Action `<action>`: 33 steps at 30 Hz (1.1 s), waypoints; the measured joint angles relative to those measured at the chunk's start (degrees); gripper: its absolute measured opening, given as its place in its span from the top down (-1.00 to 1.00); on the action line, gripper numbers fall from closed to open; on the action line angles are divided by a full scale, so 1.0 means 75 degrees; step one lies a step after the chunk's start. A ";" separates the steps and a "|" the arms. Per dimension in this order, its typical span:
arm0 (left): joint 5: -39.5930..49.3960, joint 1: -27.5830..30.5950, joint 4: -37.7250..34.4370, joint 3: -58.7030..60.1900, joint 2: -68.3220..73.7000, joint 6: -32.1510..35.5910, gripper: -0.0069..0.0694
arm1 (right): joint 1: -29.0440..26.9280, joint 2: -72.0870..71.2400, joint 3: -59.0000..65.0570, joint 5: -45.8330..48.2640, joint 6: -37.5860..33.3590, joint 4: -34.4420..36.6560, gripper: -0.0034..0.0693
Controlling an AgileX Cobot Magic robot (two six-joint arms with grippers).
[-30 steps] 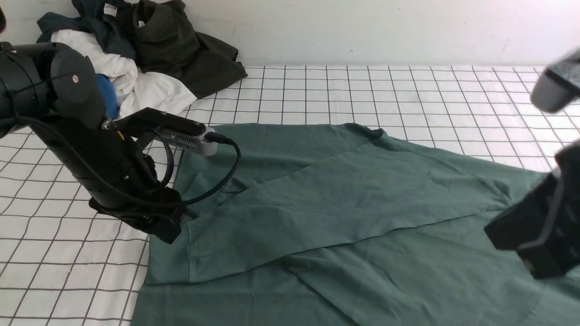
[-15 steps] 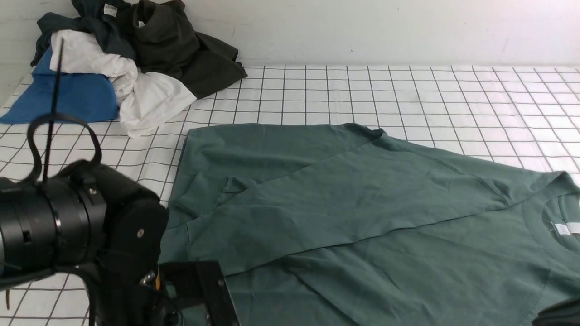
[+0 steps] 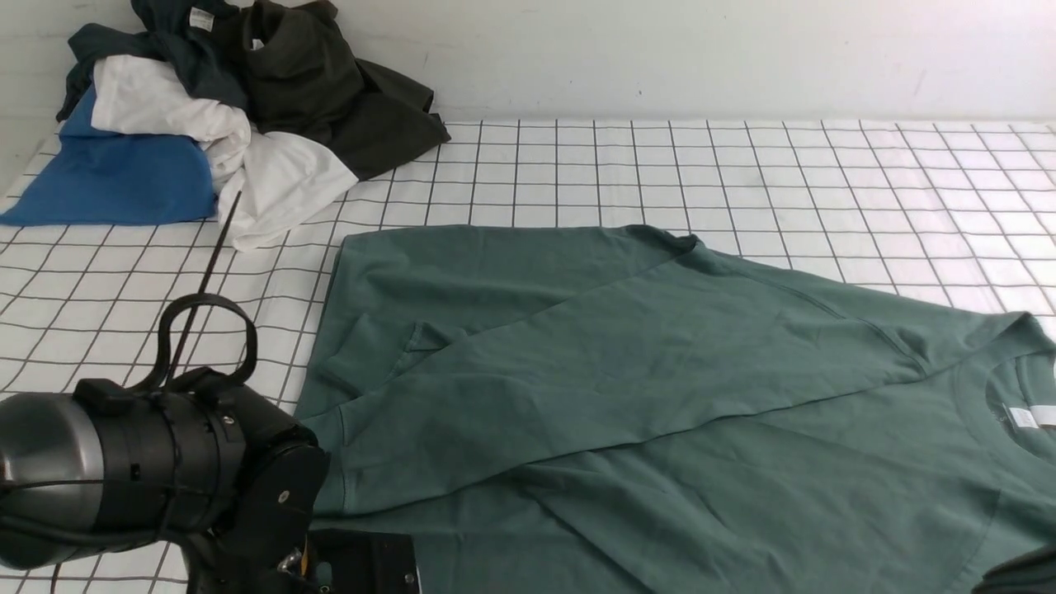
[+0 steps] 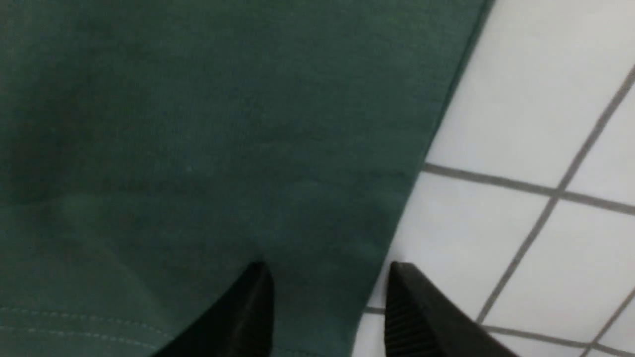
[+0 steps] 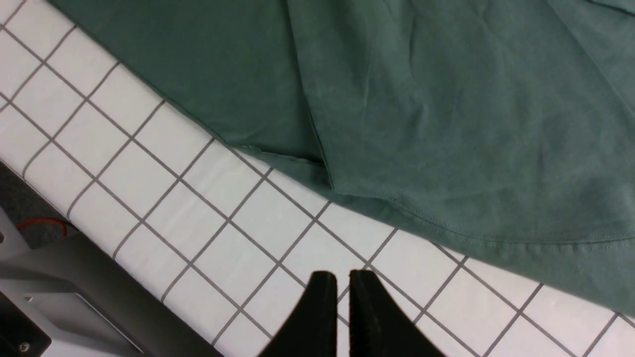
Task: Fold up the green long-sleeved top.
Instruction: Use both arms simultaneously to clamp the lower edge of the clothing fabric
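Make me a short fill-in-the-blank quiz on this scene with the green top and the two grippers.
1. The green long-sleeved top lies on a white cloth with a ____ pattern.
2. The left gripper straddles the top's edge with jaws ____.
3. The right gripper, shut over the cloth, holds ____.
4. The clothes pile holds dark, white and ____ garments.
Missing words: grid; open; nothing; blue.

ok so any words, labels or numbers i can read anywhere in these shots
No text is legible.
Neck label on the green long-sleeved top: white, too small to read.
Tag on the dark teal garment in the pile: print too blurred to read.
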 joint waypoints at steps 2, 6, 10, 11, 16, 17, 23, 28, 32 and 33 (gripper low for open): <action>0.0023 0.0000 0.0055 -0.0027 0.0026 -0.0010 0.05 | 0.0000 0.0000 0.0000 0.0000 -0.0018 0.0000 0.82; 0.0030 0.0000 0.0146 -0.0047 0.0034 -0.0054 0.23 | 0.0000 0.0000 0.0000 0.0000 -0.0018 0.0000 0.82; -0.0025 0.0000 0.0253 -0.0047 0.0034 -0.0054 0.48 | 0.0000 0.0000 0.0000 0.0000 -0.0042 0.0006 0.82; -0.0031 0.0000 0.0289 -0.0047 0.0024 -0.0054 0.57 | 0.0000 0.0000 0.0000 0.0000 -0.0050 0.0006 0.82; 0.0124 0.0000 0.0381 -0.0175 -0.0030 -0.0182 0.81 | 0.0000 0.0000 0.0000 0.0000 -0.0093 -0.0002 0.82; 0.0235 0.0000 0.0391 -0.0243 -0.0054 -0.0287 0.81 | 0.0000 0.0000 0.0000 0.0000 -0.0101 -0.0010 0.82; 0.1263 0.0008 0.0784 -0.1027 -0.0967 -0.1219 0.81 | 0.0000 0.0000 0.0000 0.0000 -0.0221 -0.0292 0.81; 0.1633 0.0008 0.0846 -0.1103 -0.1672 -0.1327 0.81 | 0.0000 0.0011 0.0000 0.0000 -0.0541 -0.0326 0.64; 0.1745 0.0008 0.0835 -0.1103 -0.1755 -0.1327 0.81 | 0.0000 0.0235 0.0000 0.0000 -0.0673 -0.0487 0.34; 0.1745 0.0008 0.0827 -0.1103 -0.1755 -0.1327 0.81 | 0.0000 0.0368 0.0000 0.0000 -0.0673 -0.0615 0.24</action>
